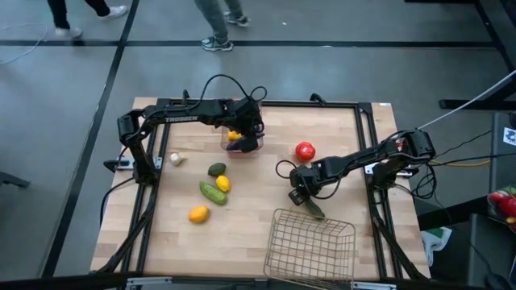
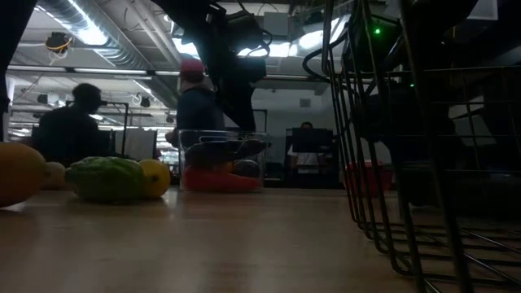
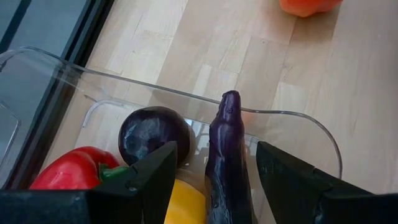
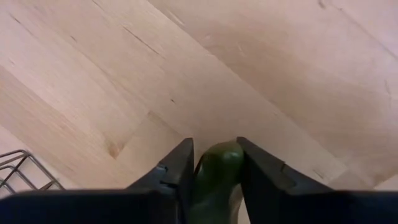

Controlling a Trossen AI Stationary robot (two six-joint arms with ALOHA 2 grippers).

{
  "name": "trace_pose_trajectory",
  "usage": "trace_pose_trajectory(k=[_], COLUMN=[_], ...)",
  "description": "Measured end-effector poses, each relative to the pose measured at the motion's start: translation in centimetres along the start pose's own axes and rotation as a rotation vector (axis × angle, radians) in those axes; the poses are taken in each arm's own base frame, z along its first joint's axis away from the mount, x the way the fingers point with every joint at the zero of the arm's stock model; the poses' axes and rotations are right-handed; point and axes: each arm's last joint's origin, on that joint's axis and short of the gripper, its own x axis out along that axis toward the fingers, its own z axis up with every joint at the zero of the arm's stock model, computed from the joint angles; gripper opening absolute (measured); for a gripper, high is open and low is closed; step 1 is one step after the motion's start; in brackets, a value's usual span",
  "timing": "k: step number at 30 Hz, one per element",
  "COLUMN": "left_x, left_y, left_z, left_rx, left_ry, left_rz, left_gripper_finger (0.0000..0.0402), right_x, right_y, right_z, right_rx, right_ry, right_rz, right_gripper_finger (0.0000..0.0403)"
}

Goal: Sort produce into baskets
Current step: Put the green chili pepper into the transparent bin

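The clear bin (image 1: 243, 143) stands at the table's far middle and holds a red pepper (image 3: 68, 171), a dark purple round fruit (image 3: 152, 134), a yellow piece (image 3: 186, 199) and a long purple eggplant (image 3: 227, 155). The eggplant's tip rises above the bin's rim. My left gripper (image 3: 217, 180) hangs open over the bin, one finger on each side of the eggplant with a gap on both sides. My right gripper (image 4: 214, 165) is shut on a dark green vegetable (image 1: 314, 209) just beyond the far edge of the wire basket (image 1: 310, 242). My right gripper pinches the dark green vegetable's end (image 4: 217, 163) between its two fingers (image 4: 177, 171). The fingers come from above and point steeply down. The rest of the vegetable (image 1: 316, 212) reaches out from the fingers toward the wire basket. Whether it is off the table, I cannot tell.
A red tomato (image 1: 305, 151) lies right of the bin. On the table's left lie a white garlic (image 1: 176, 159), two green pieces (image 1: 216, 169) (image 1: 213, 192), a yellow one (image 1: 223, 184) and an orange-yellow one (image 1: 198, 213). People show beyond the table (image 2: 195, 98).
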Motion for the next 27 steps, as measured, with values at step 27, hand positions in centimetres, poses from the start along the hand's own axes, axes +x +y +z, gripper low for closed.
trace_pose_trajectory(k=[27], left_x=[-6.3], left_y=[0.7], left_z=[2.7], left_rx=[0.07], left_ry=[0.034], left_rz=[-0.003], left_gripper_finger=[0.0217], right_x=[-4.5], right_y=[3.3], right_z=[4.5], right_rx=[-0.31], right_ry=[-0.16], right_rz=[0.136], right_gripper_finger=[0.0106])
